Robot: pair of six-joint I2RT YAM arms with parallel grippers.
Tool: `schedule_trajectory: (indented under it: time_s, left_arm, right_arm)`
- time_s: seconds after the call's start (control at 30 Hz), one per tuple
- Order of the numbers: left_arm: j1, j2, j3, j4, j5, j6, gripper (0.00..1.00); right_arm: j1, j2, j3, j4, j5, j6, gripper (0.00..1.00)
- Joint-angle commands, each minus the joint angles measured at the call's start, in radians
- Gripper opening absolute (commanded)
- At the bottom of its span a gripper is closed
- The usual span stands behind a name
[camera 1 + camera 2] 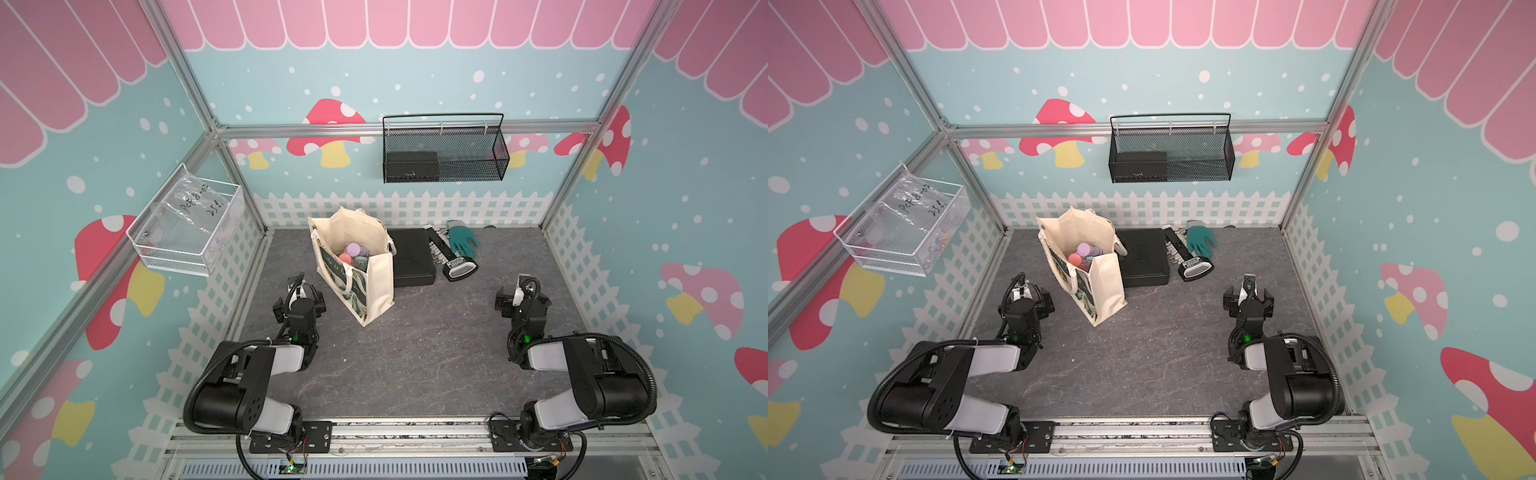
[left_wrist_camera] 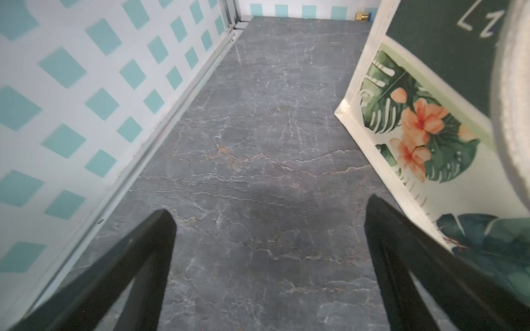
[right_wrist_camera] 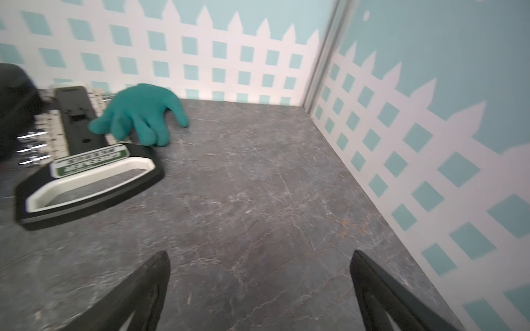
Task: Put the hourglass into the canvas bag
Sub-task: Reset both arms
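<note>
– Top views: what are they showing, and where is the hourglass sitting?

– Both top views are showing a grey marbled table (image 1: 415, 365) with the canvas bag (image 1: 376, 286) standing upright toward the back left, its mouth gaping open. No hourglass is lying anywhere on the table. Round coloured shapes (image 1: 353, 249), lilac and coral, are showing inside the bag's mouth. I am taking these for the hourglass, but they are too small to be sure.

– What are the pincers doing?

– The left gripper (image 2: 269, 209) is moving low over bare table with its fingers spread wide, pinching nothing. The bag's flowered side is sitting just beside one finger. The right gripper (image 3: 259, 255) is spread and empty too, well apart from the bag. It is facing a green glove (image 3: 143, 114) and a black tool holder (image 3: 86, 183). A flat black case (image 1: 411, 257) is lying just beside the bag.

– So which step is in hand?

– Judging from this, the drop is looking done and both arms are still moving, clear of the bag. To do this well, I am advising that the left fingers be kept off the canvas and the drooping handle. A nudge could be tipping the soft bag, so lifting straight away is looking safer than sweeping sideways.
</note>
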Motion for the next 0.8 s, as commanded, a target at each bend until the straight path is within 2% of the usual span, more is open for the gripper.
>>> schedule_trajectory:
  time_s: [0.0,0.03,0.07,0.1,0.13,0.17,0.23,0.57,0.7,0.77]
  left_arm:
    - [0.004,0.035,-0.008,0.192,0.090,0.047,0.99]
    - [0.021,0.016,0.024,0.085,0.083,0.014,0.99]
    - [0.053,0.029,0.058,0.038,0.108,-0.005,0.99]
    - [0.064,0.036,0.070,0.015,0.123,-0.011,0.99]
    - [0.067,0.021,0.060,0.013,0.135,-0.020,0.99]
    - [0.065,0.021,0.064,0.002,0.130,-0.018,1.00]
    - [0.064,0.025,0.047,0.048,0.126,-0.011,0.99]
    - [0.032,0.033,0.059,0.042,0.113,0.026,0.99]
    - [0.056,0.028,0.070,0.008,0.159,0.008,1.00]
    - [0.050,0.026,0.056,0.031,0.115,0.000,0.99]
  right_arm:
    - [-0.002,0.050,-0.101,0.313,-0.134,-0.074,1.00]
    - [-0.003,0.018,-0.068,0.177,-0.118,-0.051,1.00]
    - [-0.014,0.027,-0.033,0.147,-0.116,-0.033,1.00]
    - [-0.024,0.039,-0.054,0.214,-0.122,-0.034,1.00]
    - [-0.020,0.025,-0.054,0.175,-0.062,-0.010,1.00]
    - [-0.021,0.020,-0.057,0.182,-0.056,-0.009,1.00]
    - [-0.014,0.029,-0.074,0.228,-0.060,-0.022,1.00]
    - [-0.014,0.030,-0.059,0.201,-0.078,-0.026,1.00]
    - [-0.014,0.030,-0.058,0.202,-0.079,-0.025,1.00]
    - [-0.015,0.030,-0.059,0.202,-0.079,-0.026,1.00]
